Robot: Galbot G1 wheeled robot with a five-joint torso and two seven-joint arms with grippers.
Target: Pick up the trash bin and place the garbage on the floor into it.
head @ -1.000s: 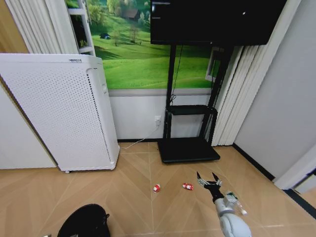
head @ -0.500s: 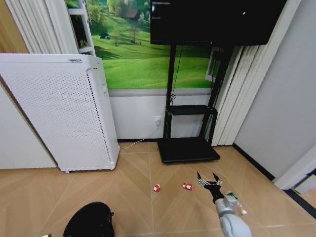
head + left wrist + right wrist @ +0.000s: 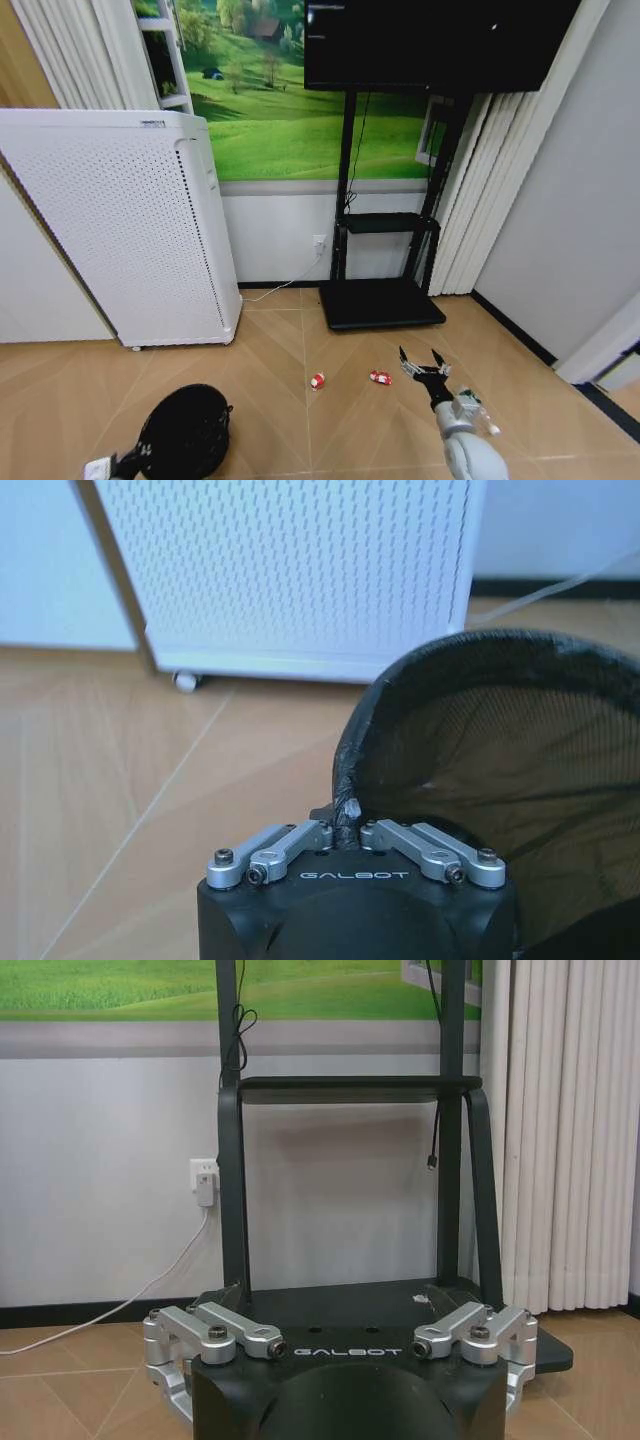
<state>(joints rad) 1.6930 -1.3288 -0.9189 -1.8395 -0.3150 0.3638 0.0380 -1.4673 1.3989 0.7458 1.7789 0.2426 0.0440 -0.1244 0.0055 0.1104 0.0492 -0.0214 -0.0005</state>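
— Parquet floor [image 3: 270,400] by the white appliance [image 3: 130,220]: where's the bin [image 3: 185,435]?

— Low at the robot's left, rim clenched in the left tool [image 3: 345,832]. Right tool [image 3: 424,367] hovers released beside two red wrappers [image 3: 318,381], a bottle [image 3: 475,410] under its arm.

— Advice?

— I'd keep the bin's mouth up and carry it close to the litter.

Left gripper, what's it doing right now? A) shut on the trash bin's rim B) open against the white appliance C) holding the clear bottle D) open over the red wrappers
A: in the left wrist view the left gripper has its fingers pinched shut on the rim of the trash bin.
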